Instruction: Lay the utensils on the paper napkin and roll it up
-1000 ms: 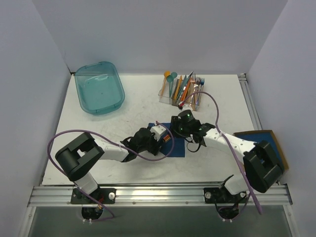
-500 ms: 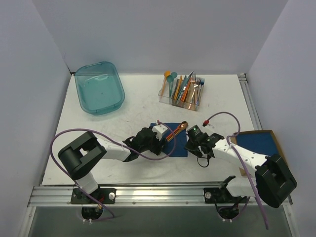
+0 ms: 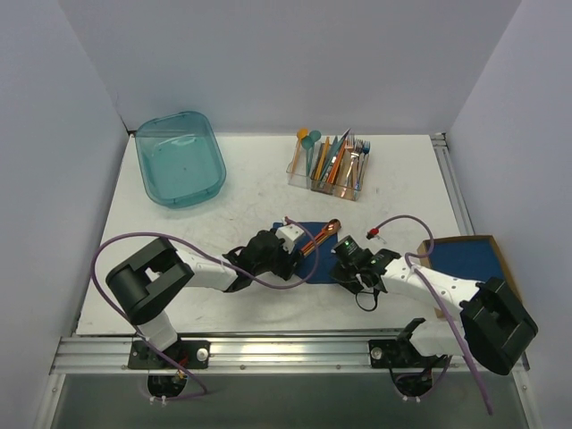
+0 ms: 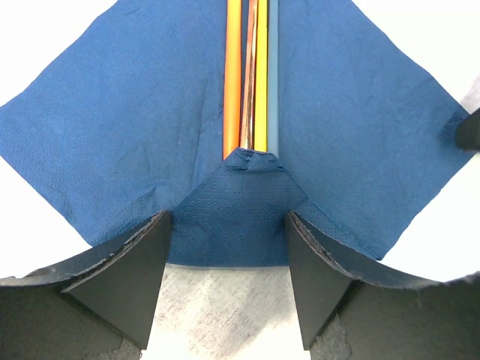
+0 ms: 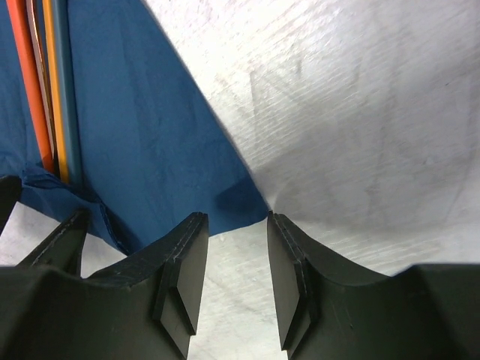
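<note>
My left claw point(image 4: 229, 277) stands apart astride a corner of the paper napkin point(image 4: 135, 127) folded over the utensils point(image 4: 251, 75) (near the bench point(image 3: 179, 223) front edge); my right claw point(image 5: 236, 277), also apart, fronts another corner.

The utensils point(image 3: 323, 235) lie diagonally across the paper napkin point(image 3: 317, 264).

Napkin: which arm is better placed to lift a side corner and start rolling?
Likely right. The right gripper is open astride a side corner of the paper napkin; the left gripper sits at the folded corner covering the utensils.
</note>
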`<act>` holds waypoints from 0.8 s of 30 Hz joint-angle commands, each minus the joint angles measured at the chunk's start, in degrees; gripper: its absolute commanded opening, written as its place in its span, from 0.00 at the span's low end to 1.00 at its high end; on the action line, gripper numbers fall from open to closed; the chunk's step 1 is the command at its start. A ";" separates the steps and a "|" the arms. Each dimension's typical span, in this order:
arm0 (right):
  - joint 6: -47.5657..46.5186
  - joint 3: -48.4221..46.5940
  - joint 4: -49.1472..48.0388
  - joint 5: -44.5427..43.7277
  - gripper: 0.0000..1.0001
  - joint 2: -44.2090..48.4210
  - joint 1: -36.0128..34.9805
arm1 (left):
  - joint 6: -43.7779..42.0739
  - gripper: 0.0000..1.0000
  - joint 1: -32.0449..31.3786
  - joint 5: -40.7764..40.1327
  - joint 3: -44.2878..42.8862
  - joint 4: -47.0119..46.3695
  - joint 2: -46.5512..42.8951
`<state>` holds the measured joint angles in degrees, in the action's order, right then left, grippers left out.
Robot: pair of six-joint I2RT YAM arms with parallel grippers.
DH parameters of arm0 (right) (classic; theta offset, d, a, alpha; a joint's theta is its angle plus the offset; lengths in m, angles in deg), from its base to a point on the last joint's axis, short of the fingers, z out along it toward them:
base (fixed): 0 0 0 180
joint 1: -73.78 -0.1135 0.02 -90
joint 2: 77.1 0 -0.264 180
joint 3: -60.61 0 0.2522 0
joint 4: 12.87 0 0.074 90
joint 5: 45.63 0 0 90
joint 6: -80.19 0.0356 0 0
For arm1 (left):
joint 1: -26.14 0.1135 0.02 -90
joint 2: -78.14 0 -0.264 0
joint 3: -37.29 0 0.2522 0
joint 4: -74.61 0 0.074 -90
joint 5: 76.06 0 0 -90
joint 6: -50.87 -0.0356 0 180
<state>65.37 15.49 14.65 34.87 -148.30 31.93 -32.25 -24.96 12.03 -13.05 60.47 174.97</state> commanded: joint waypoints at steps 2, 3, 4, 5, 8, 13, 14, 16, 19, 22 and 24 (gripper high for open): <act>4.10 1.64 -0.31 -1.40 0.37 -1.31 -0.96 | 1.12 0.70 -0.50 1.12 -1.04 2.67 2.04; 4.54 1.82 -0.14 -1.66 0.36 -1.48 -0.96 | 1.12 0.71 -0.50 1.21 -0.95 2.76 2.13; 4.89 2.00 -0.40 -1.84 0.36 -1.40 -1.04 | 1.21 0.70 -0.59 1.30 -0.95 2.76 2.04; 5.15 2.52 -0.66 -2.02 0.35 -1.49 -0.96 | 1.12 0.70 -0.59 1.38 -0.95 2.76 2.13; 5.59 3.31 -1.98 -2.11 0.26 -1.66 -0.87 | 1.12 0.70 -0.50 1.38 -1.13 2.94 2.22; 3.84 3.49 -4.53 -2.28 0.00 -0.79 -0.87 | 1.12 0.70 -0.59 1.39 -0.95 3.20 2.13; 3.58 3.32 -5.31 -2.19 0.00 -0.26 -0.87 | 1.12 0.70 -0.50 1.39 -0.95 3.29 2.13; 0.60 2.62 -6.63 -2.37 0.00 1.49 -0.96 | 1.04 0.70 -0.59 1.39 -0.95 3.47 2.13; -3.88 1.30 -8.04 -2.28 0.00 3.61 -0.87 | 1.12 0.70 -0.50 1.56 -1.04 3.47 2.30; -8.10 0.51 -10.94 -1.23 0.00 5.28 -0.52 | 1.04 0.70 -0.50 1.74 -1.13 3.47 2.39; -9.95 0.33 -13.31 0.61 0.00 5.72 -0.17 | 1.04 0.69 -0.41 1.91 -1.22 3.47 2.65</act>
<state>60.67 18.20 4.77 35.02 -144.23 31.37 -32.25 -25.11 12.03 -13.62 60.49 175.54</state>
